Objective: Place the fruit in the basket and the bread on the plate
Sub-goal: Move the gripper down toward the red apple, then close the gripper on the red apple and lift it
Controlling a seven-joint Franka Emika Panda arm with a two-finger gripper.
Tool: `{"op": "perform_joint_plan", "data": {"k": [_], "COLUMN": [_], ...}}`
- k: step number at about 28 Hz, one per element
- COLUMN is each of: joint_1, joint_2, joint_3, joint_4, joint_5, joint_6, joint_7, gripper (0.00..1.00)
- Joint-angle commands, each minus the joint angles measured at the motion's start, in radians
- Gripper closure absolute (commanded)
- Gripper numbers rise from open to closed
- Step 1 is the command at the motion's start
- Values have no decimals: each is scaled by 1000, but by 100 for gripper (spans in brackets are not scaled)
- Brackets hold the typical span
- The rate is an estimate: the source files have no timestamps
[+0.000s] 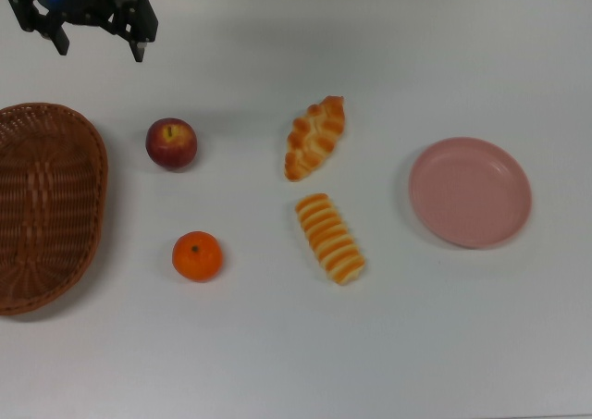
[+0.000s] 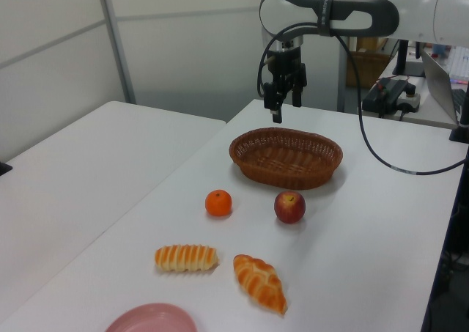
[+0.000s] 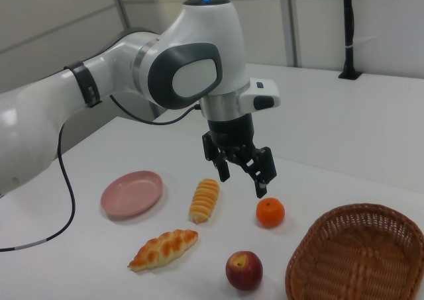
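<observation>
Two fruits seen on white tabletop [image 1: 388, 345], both beside wicker basket [image 1: 42, 206]: dark red apple [image 1: 171, 143] with yellowish patch, bright orange mandarin [image 1: 197, 256]. Twisted pastry [image 1: 314, 137] and ridged roll [image 1: 330, 238] laid beyond fruits, between basket and pink plate [image 1: 470, 191]. Basket cut off at the top view's left edge; plate cut off at bottom of left view. Claw [image 1: 100, 42] held above tabletop by basket's far end, fingers spread apart, nothing gripped; all items well apart from it.
</observation>
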State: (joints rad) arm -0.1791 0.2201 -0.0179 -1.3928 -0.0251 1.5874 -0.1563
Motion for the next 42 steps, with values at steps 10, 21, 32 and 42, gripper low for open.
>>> {"op": "perform_joint_plan", "data": {"k": [10,21,32,42], "joint_1": [4,119,185,201], "joint_2": [42,125,229,306], "joint_3": [4,6,6,6], "joint_4": [-31,-143,-169,-169], "joint_5": [-49,-194,-286,-375], "joint_6": [14,6,-44,-38], "joint_7": [-129,-128,-118,-75], "gripper": [0,0,0,0]}}
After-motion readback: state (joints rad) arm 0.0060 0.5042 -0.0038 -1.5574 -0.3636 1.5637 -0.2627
